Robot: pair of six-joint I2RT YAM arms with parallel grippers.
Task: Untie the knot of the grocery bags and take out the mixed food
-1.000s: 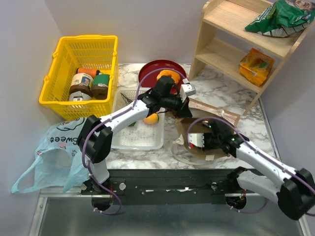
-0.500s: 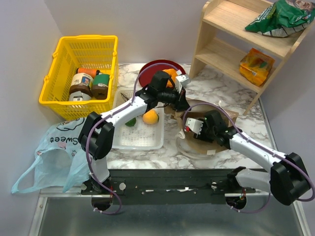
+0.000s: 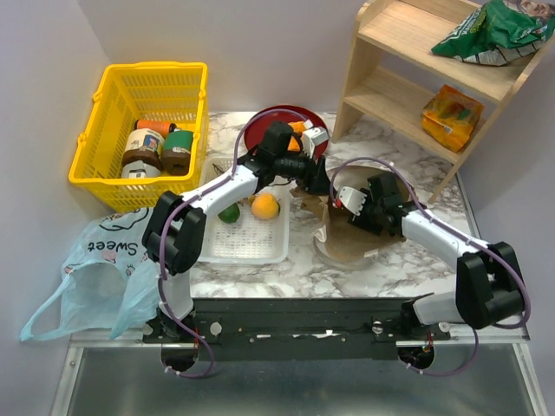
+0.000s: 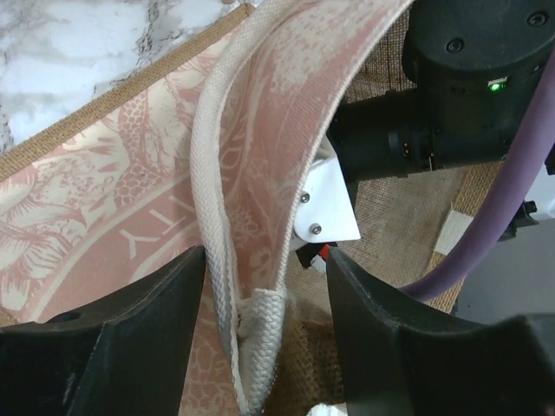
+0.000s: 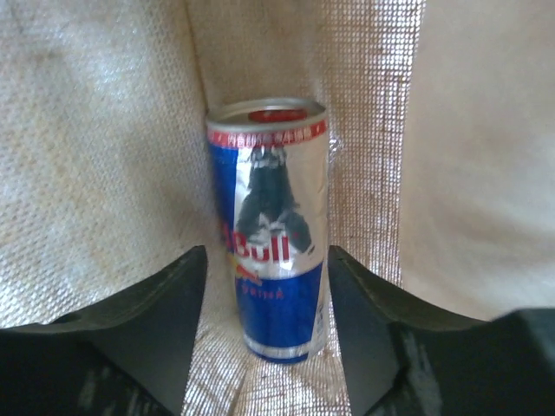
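The brown woven bag (image 3: 345, 245) lies on the marble top right of the tray. Its white rope handle (image 4: 227, 260) hangs loose between the fingers of my left gripper (image 4: 264, 264), which is open and stands at the bag's upper edge (image 3: 314, 184). My right gripper (image 5: 267, 269) is open inside the bag mouth (image 3: 341, 206), one finger on each side of an upright small blue can (image 5: 270, 230), with gaps on both sides. The light-blue plastic bag (image 3: 91, 273) lies slack at the near left. An orange (image 3: 265, 205) and a lime (image 3: 229, 212) rest in the white tray (image 3: 247, 247).
A yellow basket (image 3: 102, 130) with several jars stands at the back left. Behind the left arm is a red plate (image 3: 258, 132) with a doughnut (image 3: 298, 128). The wooden shelf (image 3: 408, 78) at the back right holds a green crisp bag (image 3: 496, 30) and a yellow-orange packet (image 3: 451, 115).
My left gripper has opened and let the rope handle go slack. The right arm has pushed back into the bag mouth, its jaws spreading wider.
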